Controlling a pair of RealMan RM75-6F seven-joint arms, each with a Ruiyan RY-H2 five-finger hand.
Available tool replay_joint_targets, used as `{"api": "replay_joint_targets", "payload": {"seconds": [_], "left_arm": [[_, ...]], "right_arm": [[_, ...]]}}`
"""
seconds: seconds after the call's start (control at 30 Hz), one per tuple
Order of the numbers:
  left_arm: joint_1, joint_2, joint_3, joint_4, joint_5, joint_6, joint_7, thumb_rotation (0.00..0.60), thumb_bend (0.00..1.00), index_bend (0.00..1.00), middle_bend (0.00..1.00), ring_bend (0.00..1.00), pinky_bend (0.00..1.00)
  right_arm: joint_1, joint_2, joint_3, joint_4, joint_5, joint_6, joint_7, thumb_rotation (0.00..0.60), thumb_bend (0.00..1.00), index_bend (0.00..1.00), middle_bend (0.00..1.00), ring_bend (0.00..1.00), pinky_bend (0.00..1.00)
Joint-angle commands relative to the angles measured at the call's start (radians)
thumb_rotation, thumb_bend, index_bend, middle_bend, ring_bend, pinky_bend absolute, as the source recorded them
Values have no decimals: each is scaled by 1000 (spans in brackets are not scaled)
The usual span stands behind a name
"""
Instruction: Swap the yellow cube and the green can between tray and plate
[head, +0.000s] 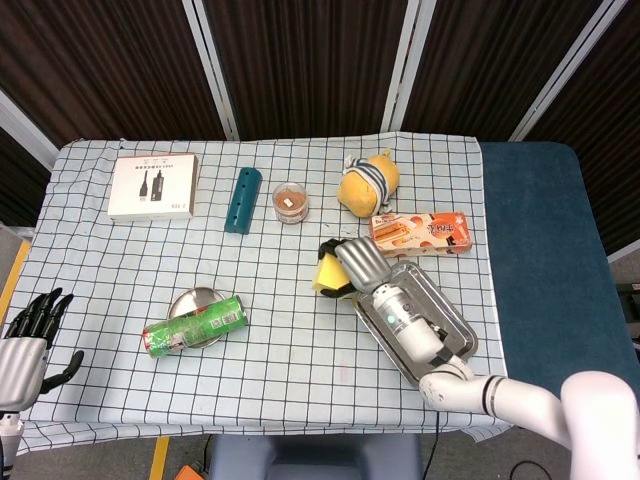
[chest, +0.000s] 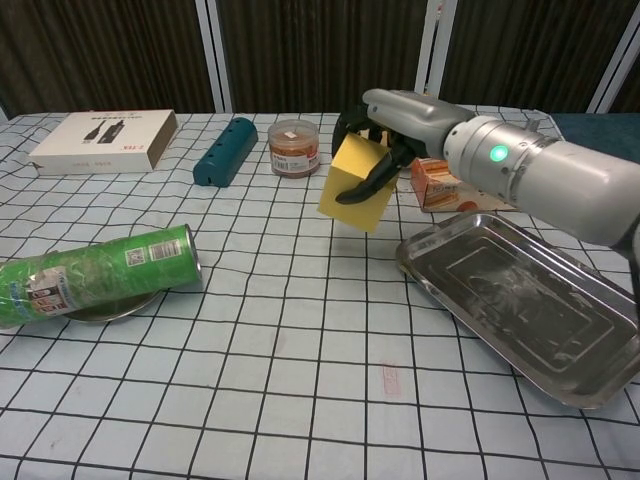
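My right hand (chest: 385, 135) (head: 358, 262) grips the yellow cube (chest: 352, 187) (head: 328, 274) and holds it in the air, left of the metal tray (chest: 520, 300) (head: 440, 325). The tray holds nothing. A green can (chest: 95, 272) (head: 195, 326) lies on its side across the small round plate (head: 185, 299) (chest: 110, 310) at the front left. My left hand (head: 28, 340) hangs off the table's left front corner with its fingers spread, holding nothing.
At the back stand a white box (head: 152, 186), a teal bar (head: 243, 199), a small jar (head: 290, 202), a yellow plush toy (head: 367, 183) and an orange snack box (head: 420, 233). The checkered cloth (head: 280, 350) covers the table.
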Motion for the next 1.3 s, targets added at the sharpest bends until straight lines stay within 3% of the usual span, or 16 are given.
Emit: {"api": "replay_joint_targets", "payload": {"seconds": [0.03, 0.2, 0.37, 0.43, 0.53, 0.7, 0.87, 0.97, 1.13, 1.3], "left_arm": [[1, 0, -2, 2, -2, 2, -4, 600, 350, 0, 18, 0, 170], [1, 2, -2, 6, -4, -1, -8, 600, 350, 0, 22, 0, 170], [2, 5, -3, 8, -3, 2, -22, 600, 351, 0, 23, 0, 170], [3, 6, -3, 9, -3, 4, -25, 600, 351, 0, 24, 0, 170], [2, 5, -3, 10, -3, 3, -26, 600, 350, 0, 24, 0, 170], [-2, 4, -3, 10, -8, -9, -23, 600, 350, 0, 23, 0, 170], [-3, 3, -1, 8, -4, -11, -15, 600, 351, 0, 24, 0, 170], [-4, 0, 1, 8, 0, -12, -10, 600, 351, 0, 25, 0, 170], [-9, -7, 4, 6, 2, -22, 11, 600, 350, 0, 30, 0, 170], [-15, -16, 12, -8, 14, -33, 46, 600, 350, 0, 31, 0, 170]], "right_arm": [[82, -106, 23, 148, -28, -10, 63, 600, 326, 633, 534, 528, 584], [144, -181, 25, 287, -67, -23, 172, 600, 327, 520, 438, 366, 423], [162, -190, 4, 323, -80, -44, 209, 600, 304, 241, 153, 62, 263], [161, -181, -4, 319, -81, -53, 216, 600, 273, 126, 47, 6, 199], [150, -150, -19, 285, -90, -51, 222, 600, 242, 12, 0, 0, 138], [95, -56, -51, 163, -139, 25, 242, 600, 236, 0, 0, 0, 107], [-10, 99, -107, -10, -214, 156, 282, 600, 235, 0, 0, 0, 107], [-93, 213, -156, -113, -266, 249, 299, 600, 235, 0, 0, 0, 107], [-262, 411, -260, -260, -314, 404, 191, 600, 227, 0, 0, 0, 107], [-423, 518, -340, -326, -286, 515, 156, 600, 132, 0, 0, 0, 107]]}}
